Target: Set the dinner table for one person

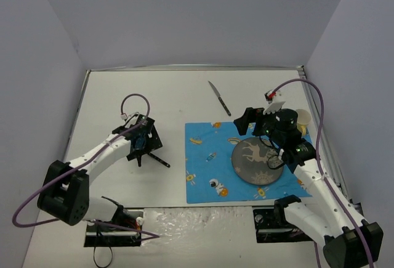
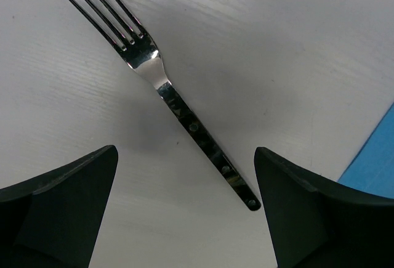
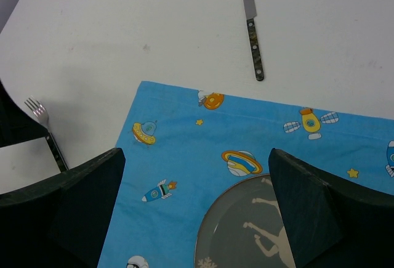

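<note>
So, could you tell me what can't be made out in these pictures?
- Pale round thing, top view: half hidden behind the right arm; what it is I cannot tell.
- Fork, top view: mostly under the left gripper; right wrist view: handle cut off by a finger.
- Plate, right wrist view: cut off by the bottom edge; top view: far rim under the right gripper.

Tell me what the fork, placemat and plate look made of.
Fork: polished metal head, mirror glints; dark riveted handle, perhaps wood or plastic. Placemat: looks like printed cloth, matte, with a hem line. Plate: grey, deer print, faint sheen; ceramic or melamine, can't tell.
</note>
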Controlling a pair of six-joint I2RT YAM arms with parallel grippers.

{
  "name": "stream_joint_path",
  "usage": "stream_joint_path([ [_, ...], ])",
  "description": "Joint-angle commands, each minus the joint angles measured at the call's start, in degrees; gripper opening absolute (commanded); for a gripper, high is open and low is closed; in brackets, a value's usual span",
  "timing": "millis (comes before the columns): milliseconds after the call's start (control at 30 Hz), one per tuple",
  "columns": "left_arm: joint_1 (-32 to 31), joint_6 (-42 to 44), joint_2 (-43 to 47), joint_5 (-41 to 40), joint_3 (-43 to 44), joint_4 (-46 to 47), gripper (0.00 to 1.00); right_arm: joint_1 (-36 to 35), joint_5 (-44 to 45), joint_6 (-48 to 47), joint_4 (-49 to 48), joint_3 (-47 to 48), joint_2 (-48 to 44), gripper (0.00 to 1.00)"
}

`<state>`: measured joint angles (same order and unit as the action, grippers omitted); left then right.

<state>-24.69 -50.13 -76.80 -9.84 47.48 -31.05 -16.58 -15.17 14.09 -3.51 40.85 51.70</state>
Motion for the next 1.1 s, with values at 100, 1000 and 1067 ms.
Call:
stream_joint_path([
  [100, -0.6, -9.7, -7.0, -3.7, 1.6, 4.4, 0.80, -0.3, -3.3, 0.9, -4.1, -2.7, -6.8, 1.00],
  [1000, -15.9, -6.3, -7.8, -8.2, 14.8, -7.9, 0.00, -0.3, -5.0, 3.1, -4.0, -3.9, -11.8, 1.00],
  [1067, -20.9, -5.9, -10.4, -9.1, 20.2, -9.9, 0.00, -0.3, -4.5, 3.3, -3.7, -3.6, -12.2, 1.00],
])
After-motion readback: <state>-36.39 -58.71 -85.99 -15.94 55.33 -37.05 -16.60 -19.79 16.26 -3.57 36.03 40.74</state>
